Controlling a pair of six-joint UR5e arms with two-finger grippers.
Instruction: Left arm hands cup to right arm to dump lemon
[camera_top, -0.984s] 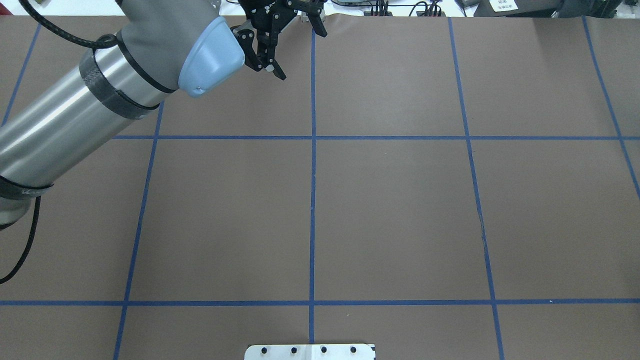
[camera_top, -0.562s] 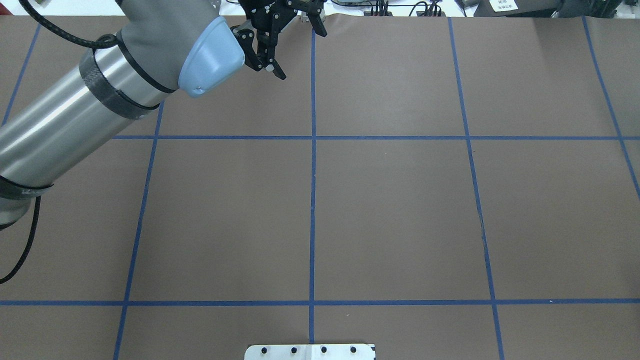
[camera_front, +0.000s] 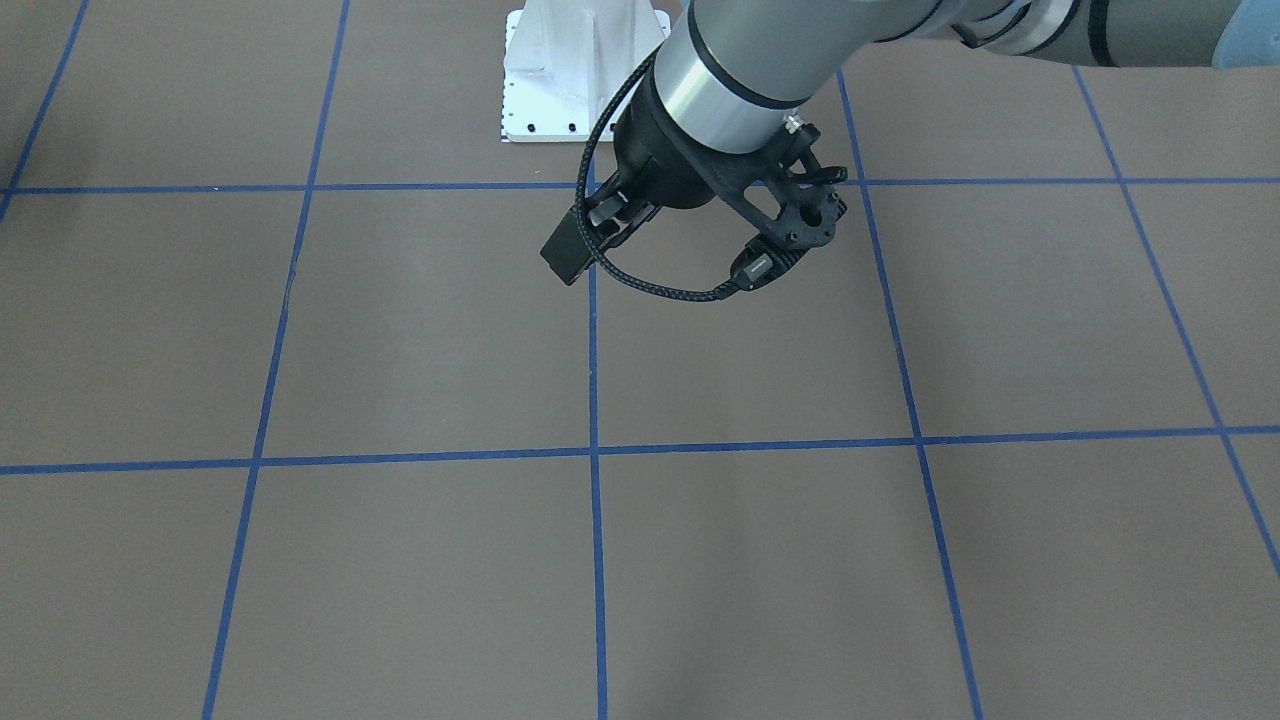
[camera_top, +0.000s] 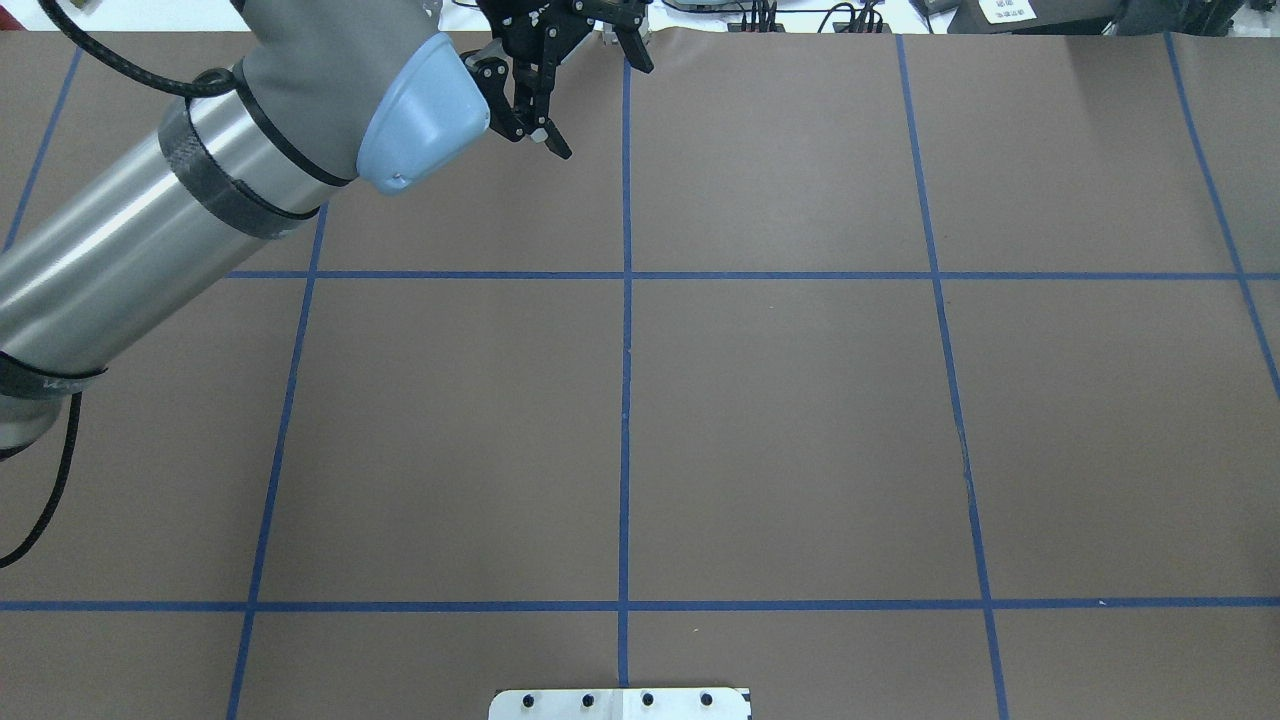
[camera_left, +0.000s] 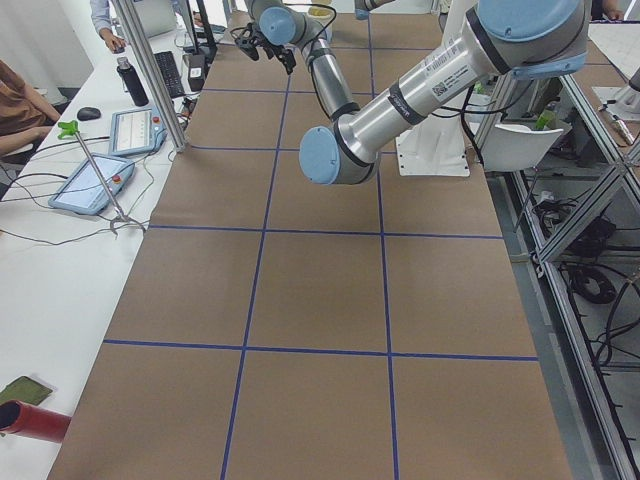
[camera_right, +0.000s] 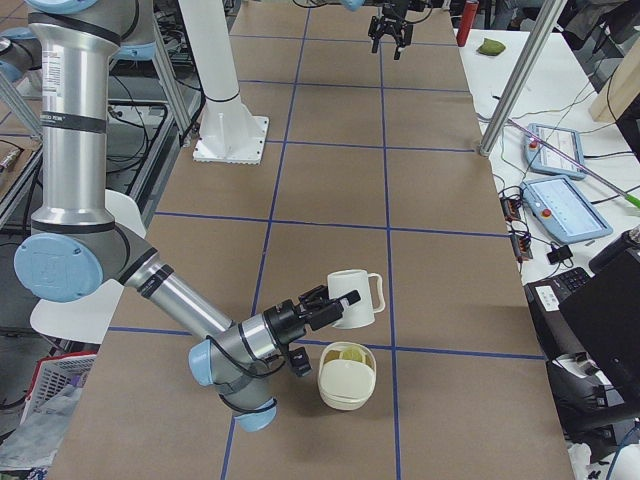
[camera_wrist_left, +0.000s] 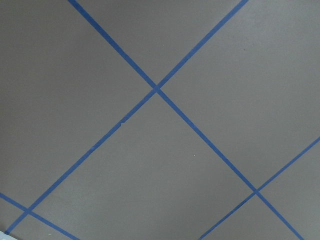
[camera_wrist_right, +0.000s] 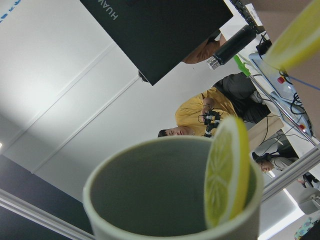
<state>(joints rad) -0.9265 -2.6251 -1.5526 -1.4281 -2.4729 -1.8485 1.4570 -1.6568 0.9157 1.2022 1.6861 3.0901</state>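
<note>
Brown table (camera_front: 400, 330) gridded with blue tape (camera_front: 592, 380), seen from the operators' side: wrist of the left arm (camera_front: 730, 70) above it, black perforated bracket (camera_front: 800, 205) and looped cable (camera_front: 660, 288) in plain sight, one finger in view. From overhead: left gripper (camera_top: 606, 110) at the table's far edge beside the centre line, fingers spread wide, grasping nothing. From the table's left end: left arm reaching from the robot's side toward the operators' edge. From the right end: right arm (camera_right: 180, 295) low near that end of the table, right gripper (camera_right: 335, 303) at the white cup (camera_right: 360, 285), just beyond a cream bowl (camera_right: 345, 395) with a lemon slice (camera_right: 350, 353) inside; those fingers are closed on the cup, holding it. Left wrist camera: bare table and tape only. Right wrist camera: greyish mouth of the cup close up, one lemon slice (camera_wrist_right: 227, 172) on edge at its rim, a second slice (camera_wrist_right: 295, 40), blurred, at upper right, a person in a yellow top (camera_wrist_right: 207, 107) behind.
</note>
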